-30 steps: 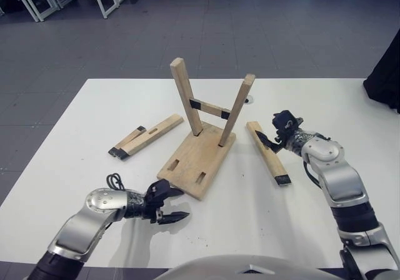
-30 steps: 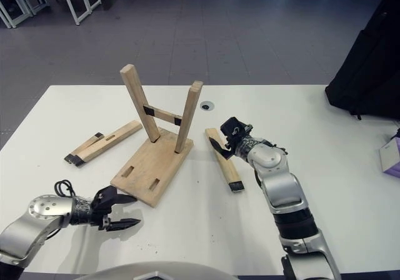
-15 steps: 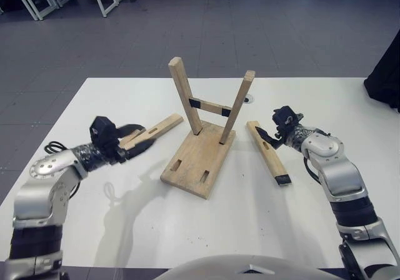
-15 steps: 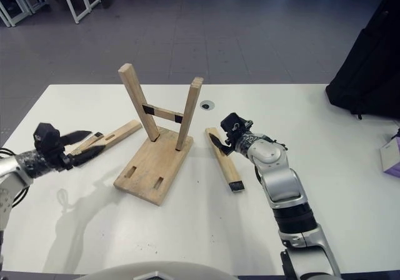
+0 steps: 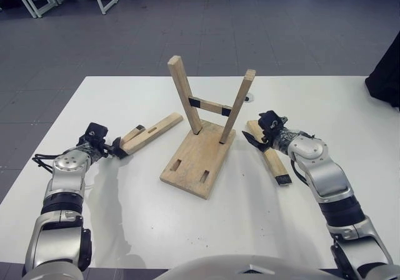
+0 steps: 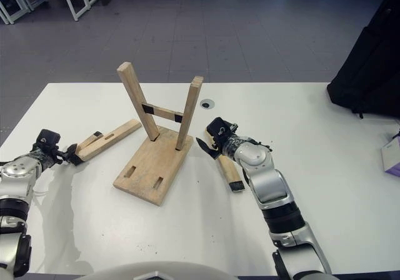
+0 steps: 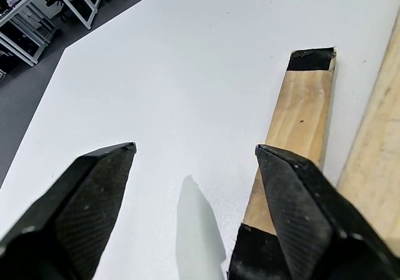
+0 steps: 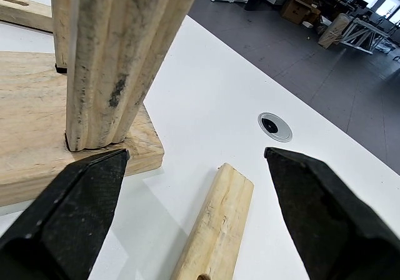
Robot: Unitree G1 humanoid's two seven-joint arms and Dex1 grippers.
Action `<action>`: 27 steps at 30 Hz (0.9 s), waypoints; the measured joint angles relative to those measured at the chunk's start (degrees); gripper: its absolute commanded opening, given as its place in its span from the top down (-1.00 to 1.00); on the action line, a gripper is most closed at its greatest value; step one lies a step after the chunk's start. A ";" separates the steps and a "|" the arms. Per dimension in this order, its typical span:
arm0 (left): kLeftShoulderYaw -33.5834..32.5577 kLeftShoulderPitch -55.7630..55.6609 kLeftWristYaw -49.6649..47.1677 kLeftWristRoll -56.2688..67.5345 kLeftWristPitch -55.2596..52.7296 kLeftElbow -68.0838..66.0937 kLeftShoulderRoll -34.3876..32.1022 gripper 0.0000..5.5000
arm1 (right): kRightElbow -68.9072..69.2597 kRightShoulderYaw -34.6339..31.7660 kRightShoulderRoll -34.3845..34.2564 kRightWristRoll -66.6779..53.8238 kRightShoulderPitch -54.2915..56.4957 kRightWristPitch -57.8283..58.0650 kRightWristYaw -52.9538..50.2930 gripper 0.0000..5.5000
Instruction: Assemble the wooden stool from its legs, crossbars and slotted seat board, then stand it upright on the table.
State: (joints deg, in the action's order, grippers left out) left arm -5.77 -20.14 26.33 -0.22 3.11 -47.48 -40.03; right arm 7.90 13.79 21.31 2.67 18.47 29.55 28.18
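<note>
Stool: half built. The seat board [image 5: 197, 158] lies flat mid-table, well inboard of both sets of fingers, and two standing legs [image 5: 181, 95] sit in its far slots, joined by a crossbar [image 5: 209, 107]
Left gripper [image 5: 114, 149]: my left fingers [image 7: 94, 192] are spread wide and low over the table [image 5: 250, 217], holding nothing
Left parts: a flat leg [image 5: 153, 130] lies with a shorter piece [image 7: 300, 105] against it. Their black-capped near ends sit right at my left fingertips, and I cannot tell whether one finger is touching the cap or is just beside it
Empty slots [image 5: 175, 164]: two at the board's near end, well apart from either gripper
Loose leg [image 5: 269, 155]: lies flat beside the board, with its far end in the gap between my right fingers
Right gripper [image 5: 256, 141]: my right fingers [image 8: 319, 217] are spread either side of that far end and are not closed on it. The nearer standing leg is just beyond one finger
Change: within the last second my left arm swung from beside the board's near end out to the capped ends. My right gripper crept along the loose leg toward the board
Meaning: I judge both arms are now lined up for a pickup. The second leg pair is not yet gripped, and the near slots are waiting
</note>
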 measured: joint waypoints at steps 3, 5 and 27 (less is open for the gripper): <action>1.42 -0.69 2.33 -0.60 1.49 -0.37 0.00 -0.29 | 0.00 0.41 -0.10 0.00 0.00 0.00 -0.05 -0.45; 1.90 -0.18 4.71 -0.52 1.90 1.15 0.01 -0.29 | 0.01 0.49 -0.19 0.00 0.00 0.00 -0.12 -0.45; -1.63 24.19 3.52 4.95 -12.68 37.16 3.55 -0.29 | 3.03 0.89 -0.41 1.49 -2.47 0.19 -1.56 -0.45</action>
State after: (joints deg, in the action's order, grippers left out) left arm -7.40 4.04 29.85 4.73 -9.57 -10.31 -36.48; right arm 10.94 14.68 20.90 4.16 16.00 29.74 26.62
